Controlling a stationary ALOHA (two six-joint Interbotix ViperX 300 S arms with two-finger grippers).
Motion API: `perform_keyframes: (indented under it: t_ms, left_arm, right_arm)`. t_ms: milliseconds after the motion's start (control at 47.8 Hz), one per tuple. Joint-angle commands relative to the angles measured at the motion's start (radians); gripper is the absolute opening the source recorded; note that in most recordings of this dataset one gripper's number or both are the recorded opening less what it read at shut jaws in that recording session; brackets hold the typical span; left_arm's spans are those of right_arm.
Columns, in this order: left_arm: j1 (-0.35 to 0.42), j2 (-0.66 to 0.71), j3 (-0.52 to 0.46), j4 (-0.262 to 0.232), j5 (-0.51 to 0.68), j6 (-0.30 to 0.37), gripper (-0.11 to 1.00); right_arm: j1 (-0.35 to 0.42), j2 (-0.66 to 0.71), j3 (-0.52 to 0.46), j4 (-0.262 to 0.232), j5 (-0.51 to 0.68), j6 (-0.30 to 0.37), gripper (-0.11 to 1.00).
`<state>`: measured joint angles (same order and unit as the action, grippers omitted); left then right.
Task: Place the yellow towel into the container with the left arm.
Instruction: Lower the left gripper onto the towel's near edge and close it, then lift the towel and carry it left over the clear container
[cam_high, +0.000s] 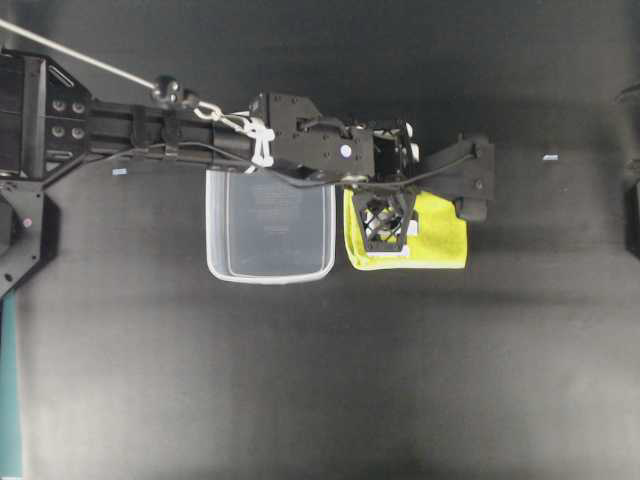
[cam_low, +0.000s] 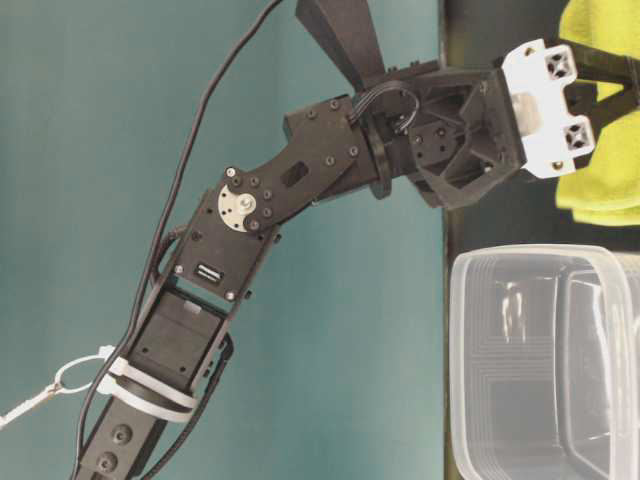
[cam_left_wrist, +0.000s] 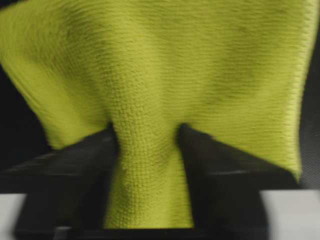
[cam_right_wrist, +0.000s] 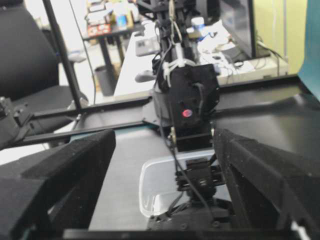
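Closest to my left wrist camera, the towel (cam_left_wrist: 150, 90) fills the view: bright yellow, finely ribbed microfibre, pulled into a narrow waist between the two black fingers (cam_left_wrist: 220, 170) of the left gripper (cam_left_wrist: 147, 150). The jaws are partly closed with that fold pinched between them, the cloth fanning out wide toward 12 o'clock. No other view shows the pinch itself.

From overhead I see what the wrist camera cannot: the towel (cam_high: 440, 240) lies on the black tabletop (cam_high: 320, 400), just beside the tub (cam_high: 270, 225) at its 3 o'clock, outside it. The left arm (cam_high: 300, 140) stretches across the tub's upper edge, its lattice-patterned gripper (cam_high: 385, 222) down on the towel's left part. The tub is clear plastic, rectangular with rounded corners and a thick rim.

The table-level view shows white blocks (cam_low: 548, 95) on the gripper, and the tub's stepped translucent wall (cam_low: 520, 350) below the towel (cam_low: 600, 150).

My right wrist camera looks out between the right gripper's (cam_right_wrist: 165, 165) wide-spread, foam-faced jaws, which hold nothing. Straight ahead I see the left arm (cam_right_wrist: 192, 110) with a small red sticker (cam_right_wrist: 187, 113), and the tub (cam_right_wrist: 160, 185) beneath it.
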<state>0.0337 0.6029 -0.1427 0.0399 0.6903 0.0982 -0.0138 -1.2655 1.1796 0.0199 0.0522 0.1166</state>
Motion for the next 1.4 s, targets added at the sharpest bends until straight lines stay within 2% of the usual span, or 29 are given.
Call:
perform_keyframes:
  t_ms: [0, 42, 105, 293, 439, 711, 921, 1130, 1381]
  left_arm:
    - [-0.008, 0.014, -0.011, 0.003, -0.003, 0.003, 0.32]
    - [-0.012, 0.006, -0.021, 0.003, 0.002, 0.003, 0.20]
    - [-0.015, -0.014, -0.040, 0.003, 0.014, 0.003, 0.08]
    - [-0.031, -0.115, -0.080, 0.003, 0.112, 0.000, 0.07]
    - [-0.049, -0.265, -0.049, 0.003, 0.170, 0.000, 0.07]
    - [-0.023, -0.568, 0.156, 0.003, 0.213, -0.014, 0.07]
    - [0.006, -0.741, 0.410, 0.003, 0.190, -0.029, 0.07]
    - [0.009, -0.805, 0.545, 0.003, 0.135, -0.031, 0.07]
    - [0.014, -0.779, 0.581, 0.003, 0.074, -0.031, 0.07]
  right_arm:
    - [0.000, 0.005, -0.018, 0.003, -0.005, 0.000, 0.77]
    - [0.000, 0.005, -0.018, 0.003, -0.005, 0.000, 0.77]
    - [0.000, 0.002, -0.018, 0.003, -0.005, 0.000, 0.76]
    - [0.000, -0.006, -0.025, 0.003, -0.003, 0.000, 0.76]
    - [0.000, -0.008, -0.026, 0.003, -0.003, 0.000, 0.76]
    - [0.000, -0.011, -0.025, 0.003, -0.003, 0.000, 0.75]
    - [0.000, -0.009, -0.023, 0.003, -0.003, 0.000, 0.75]
    - [0.000, -0.008, -0.023, 0.003, -0.008, 0.002, 0.75]
    - [0.000, -0.005, -0.021, 0.005, -0.009, 0.002, 0.75]
